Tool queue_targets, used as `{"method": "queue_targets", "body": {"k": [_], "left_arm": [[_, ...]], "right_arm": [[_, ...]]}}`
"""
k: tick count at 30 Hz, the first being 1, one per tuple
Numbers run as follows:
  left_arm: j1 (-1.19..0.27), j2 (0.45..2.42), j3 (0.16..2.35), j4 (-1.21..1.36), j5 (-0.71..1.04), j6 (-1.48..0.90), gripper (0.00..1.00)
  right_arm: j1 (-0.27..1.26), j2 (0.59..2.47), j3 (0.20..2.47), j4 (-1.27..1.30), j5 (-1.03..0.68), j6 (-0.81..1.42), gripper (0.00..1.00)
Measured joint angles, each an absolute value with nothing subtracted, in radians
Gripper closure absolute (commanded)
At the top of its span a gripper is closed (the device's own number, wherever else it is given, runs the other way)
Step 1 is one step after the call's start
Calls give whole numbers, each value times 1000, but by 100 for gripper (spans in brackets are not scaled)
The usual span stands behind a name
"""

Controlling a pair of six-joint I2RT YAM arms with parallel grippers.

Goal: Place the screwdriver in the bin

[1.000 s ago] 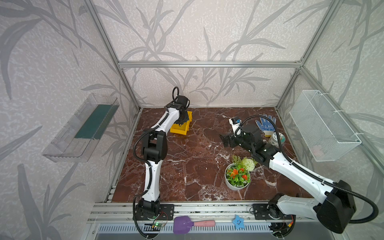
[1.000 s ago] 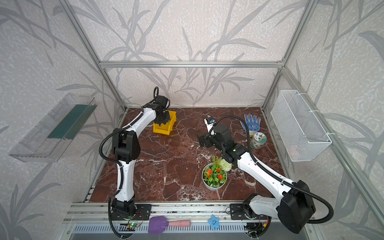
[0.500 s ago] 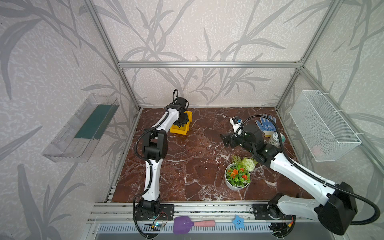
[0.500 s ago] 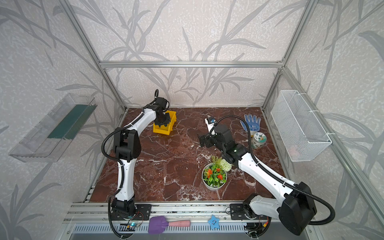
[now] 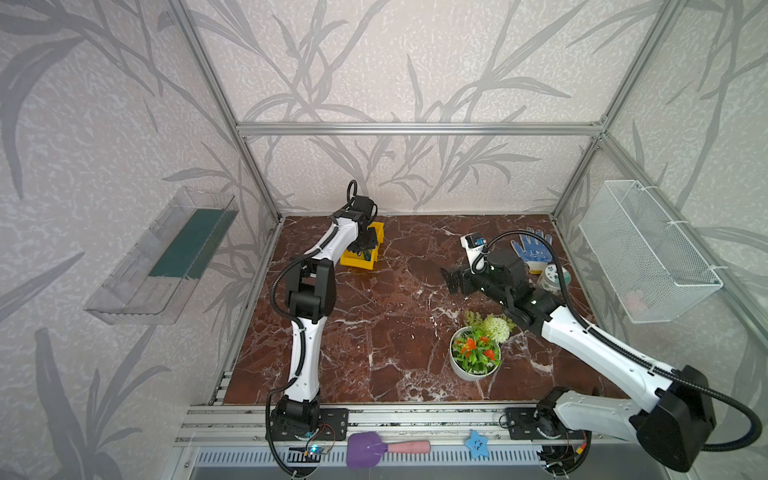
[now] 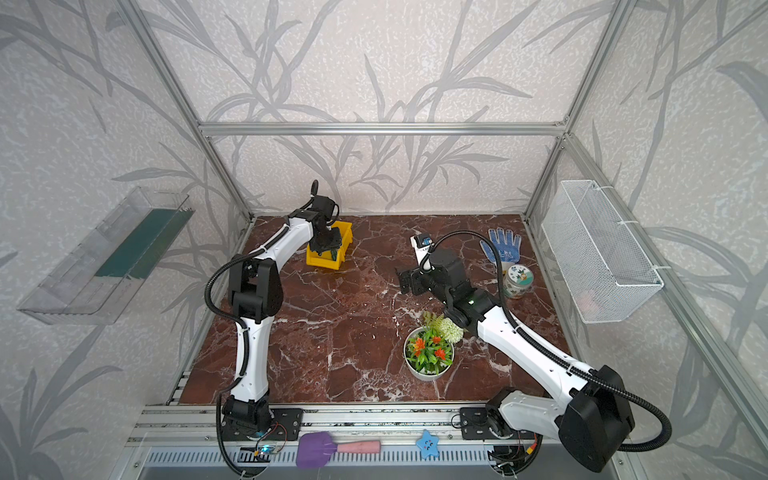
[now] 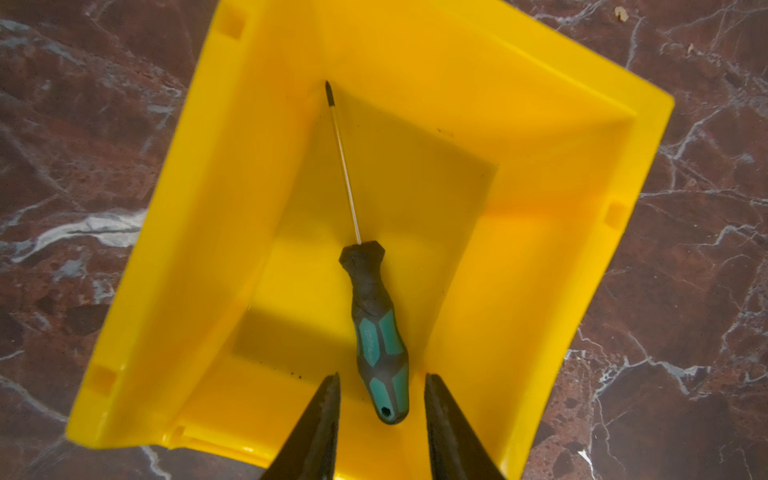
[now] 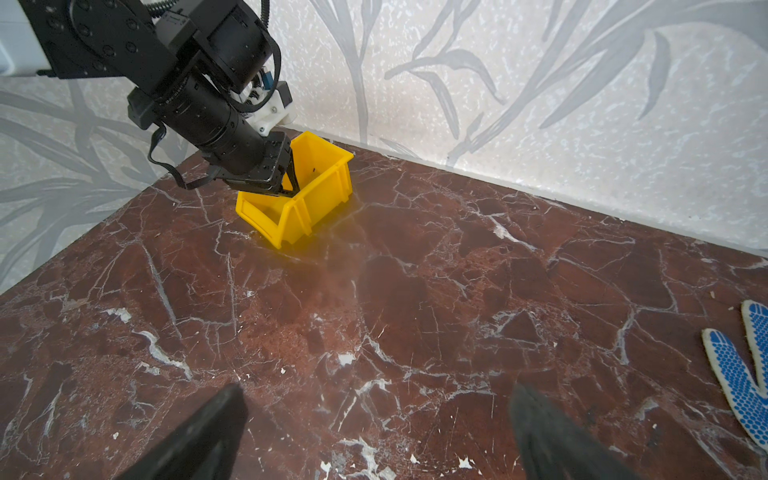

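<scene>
The screwdriver [image 7: 376, 328], with a green-and-black handle and a thin shaft, lies on the floor of the yellow bin [image 7: 199, 208], its tip in a far corner. My left gripper [image 7: 381, 375] hangs open just over the handle's end, with a gap on each side and neither finger touching. In both top views the left gripper [image 5: 362, 249] [image 6: 328, 249] sits over the bin [image 5: 352, 262] [image 6: 345, 237] at the back left. My right gripper [image 8: 379, 390] is open and empty above bare marble, mid-right [image 5: 451, 280]. The right wrist view shows the bin [image 8: 316, 183] under the left gripper [image 8: 291, 183].
A potted plant [image 5: 476, 353] stands front right. A blue dotted glove [image 5: 532, 249] and a patterned cup [image 5: 550, 276] lie near the right arm. A wire basket [image 5: 648, 253] and a clear tray [image 5: 166, 253] hang on the walls. A purple spatula [image 5: 374, 449] lies on the front rail.
My left gripper has opened over the bin and the screwdriver now lies free inside it. The left wrist shifted slightly. The right arm has stayed put.
</scene>
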State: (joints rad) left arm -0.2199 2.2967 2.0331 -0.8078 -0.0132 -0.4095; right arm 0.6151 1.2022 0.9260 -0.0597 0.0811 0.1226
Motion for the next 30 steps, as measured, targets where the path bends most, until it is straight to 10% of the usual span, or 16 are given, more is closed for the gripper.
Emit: {"method": "queue_targets", "body": {"k": [16, 19, 22, 30], "left_arm": [[-220, 1995, 1990, -785, -47, -329, 58], [-220, 1860, 1878, -723, -95, -313, 44], [-220, 1705, 1687, -611, -162, -299, 2], [-220, 1422, 1213, -301, -405, -289, 1]], "right_arm": [[589, 1192, 926, -104, 210, 131, 1], [550, 1188, 926, -113, 241, 142, 1], [505, 1167, 915, -115, 287, 160, 1], [309, 1078, 740, -76, 410, 234, 1]]}}
